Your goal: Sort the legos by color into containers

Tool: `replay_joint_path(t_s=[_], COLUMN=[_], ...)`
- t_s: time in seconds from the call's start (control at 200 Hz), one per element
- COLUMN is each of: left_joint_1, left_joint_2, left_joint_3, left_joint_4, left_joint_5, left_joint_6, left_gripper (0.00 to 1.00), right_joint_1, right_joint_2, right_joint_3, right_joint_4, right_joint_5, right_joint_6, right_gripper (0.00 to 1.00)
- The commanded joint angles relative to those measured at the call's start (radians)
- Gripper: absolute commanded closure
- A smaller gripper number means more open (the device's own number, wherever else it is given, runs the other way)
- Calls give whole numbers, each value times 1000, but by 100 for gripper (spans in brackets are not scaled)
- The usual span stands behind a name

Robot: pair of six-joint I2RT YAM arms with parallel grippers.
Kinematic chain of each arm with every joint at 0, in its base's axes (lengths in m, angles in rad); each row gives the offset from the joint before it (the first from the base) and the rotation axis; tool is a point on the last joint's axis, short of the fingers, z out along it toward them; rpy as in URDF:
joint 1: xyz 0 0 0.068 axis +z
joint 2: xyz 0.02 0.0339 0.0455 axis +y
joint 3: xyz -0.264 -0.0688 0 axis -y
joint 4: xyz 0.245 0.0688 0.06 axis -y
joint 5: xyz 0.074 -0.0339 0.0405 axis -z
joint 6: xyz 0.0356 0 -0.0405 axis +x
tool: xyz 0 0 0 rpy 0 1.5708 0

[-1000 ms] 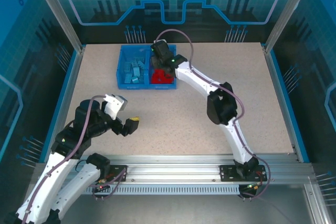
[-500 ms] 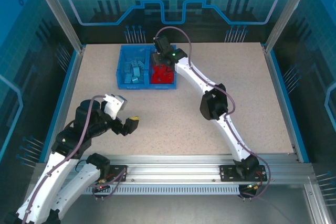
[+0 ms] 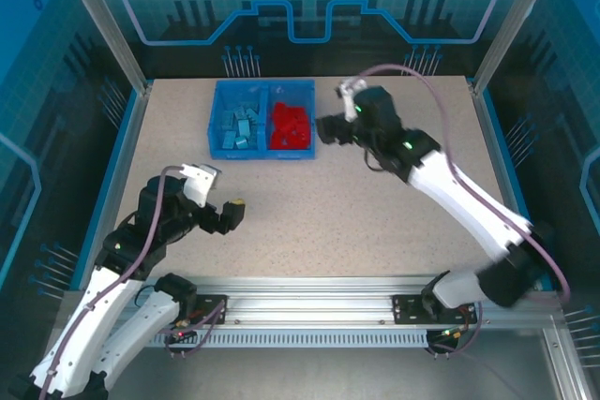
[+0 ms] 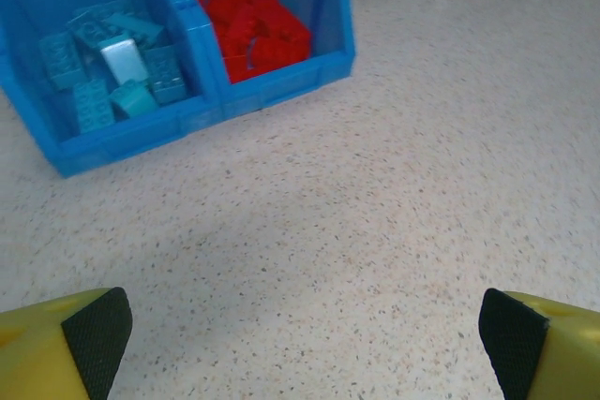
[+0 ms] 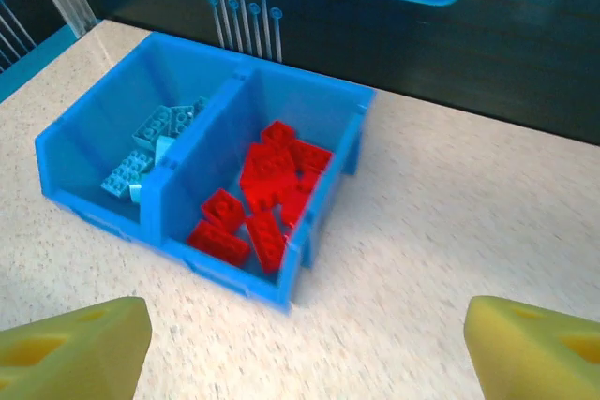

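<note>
The blue bin [image 3: 214, 119] stands at the back of the table, left of centre. Its left container holds the light blue legos [image 3: 238, 126], its right container the red legos [image 3: 290, 125]. My right gripper [image 3: 336, 110] hovers just right of the bin, open and empty. In the right wrist view its yellow fingertips [image 5: 84, 353] frame bare table, with the red legos [image 5: 267, 196] and light blue legos [image 5: 150, 149] ahead in the bin [image 5: 281, 292]. My left gripper [image 3: 221, 194] is open and empty over the table's near left. Its view shows the bin [image 4: 272, 91] far ahead.
The speckled tabletop [image 3: 375, 213] is bordered by a blue rim and glass walls. The aluminium rail [image 3: 309, 292] with both arm bases runs along the near edge. The right arm [image 3: 459, 199] stretches diagonally across the right half.
My right gripper has pulled back from above the red container to the bin's right side, and its jaws have widened. The right arm has swung out to the right. The left gripper has barely shifted.
</note>
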Motion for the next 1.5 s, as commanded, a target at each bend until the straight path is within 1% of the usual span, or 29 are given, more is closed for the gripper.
replay_joint_path(t_s=[0.0, 0.06, 0.115, 0.2, 0.25, 0.35, 0.385, 0.44, 0.475, 0.53, 0.575, 0.61, 0.665, 0.71, 0.745, 0.8, 0.875, 0.92, 0.955, 0.995, 1.04, 1.106, 1.161, 1.186, 1.221, 1.241, 1.266, 1.361, 1.496], left_joint_1=[-3, -3, -4, -3, -3, -3, 0, 12, 33, 87, 132, 166, 205, 221, 228, 234, 236, 238, 238, 240, 242, 246, 253, 261, 275, 285, 301, 365, 421], left_joint_2=[0, -9, -20, -17, -5, 26, 36, 55, 70, 97, 123, 147, 192, 210, 231, 262, 259, 239, 219, 200, 180, 172, 190, 212, 253, 278, 329, 514, 723], left_joint_3=[-19, -76, -150, -275, -342, -449, -474, -511, -538, -585, -641, -675, -703, -689, -682, -671, -655, -662, -667, -679, -683, -683, -677, -669, -656, -647, -633, -560, -476], left_joint_4=[71, 129, 225, 396, 495, 667, 712, 810, 869, 980, 1107, 1172, 1256, 1247, 1255, 1269, 1230, 1218, 1209, 1207, 1197, 1188, 1199, 1209, 1230, 1248, 1273, 1363, 1492], left_joint_5=[-157, -236, -301, -397, -457, -580, -617, -625, -603, -499, -420, -371, -352, -323, -307, -317, -290, -284, -286, -290, -287, -272, -249, -239, -215, -194, -164, -47, 44], left_joint_6=[-248, -314, -343, -318, -267, -167, -132, -68, -45, -23, -37, -64, -91, -89, -73, -62, -40, -41, -44, -47, -46, -43, -33, -29, -25, -23, -22, -35, -63], left_gripper=[1, 1, 1, 1, 1, 1, 1, 1, 1, 1, 1, 1, 1, 1, 1, 1, 1, 1, 1, 1, 1, 1, 1, 1, 1, 1, 1, 1, 1], right_joint_1=[-29, -58, -87, -142, -180, -264, -301, -369, -414, -462, -475, -475, -478, -483, -484, -481, -479, -479, -502, -512, -513, -517, -525, -524, -525, -527, -526, -526, -525], right_joint_2=[-153, -250, -316, -379, -396, -383, -367, -327, -293, -229, -188, -153, -91, -37, -3, 57, 162, 149, 158, 159, 159, 167, 198, 202, 188, 194, 195, 191, 192], right_joint_3=[-242, -375, -494, -635, -714, -855, -887, -929, -952, -977, -957, -959, -960, -941, -902, -861, -868, -833, -833, -816, -819, -835, -872, -883, -866, -871, -876, -871, -870], right_joint_4=[112, 158, 199, 277, 356, 523, 566, 640, 709, 817, 836, 907, 1011, 1068, 1043, 1030, 1178, 1071, 1087, 1050, 1053, 1085, 1180, 1217, 1156, 1169, 1188, 1170, 1174], right_joint_5=[120, 167, 219, 294, 324, 311, 280, 205, 154, 85, 76, 79, 72, 62, 57, 46, 34, 21, -14, -34, -43, -91, -119, -117, -118, -120, -119, -120, -120], right_joint_6=[-7, -21, -43, -87, -108, -135, -134, -118, -97, -78, -70, -83, -101, -123, -141, -167, -198, -186, -177, -169, -171, -186, -194, -196, -188, -190, -193, -190, -190], right_gripper=[4, 2, 1, 0, 0, 0, 0, 0, 0, 0, 0, 0, 0, 0, 0, 0, 0, 0, 0, 0, 0, 0, 0, 0, 0, 0, 0, 0, 0])
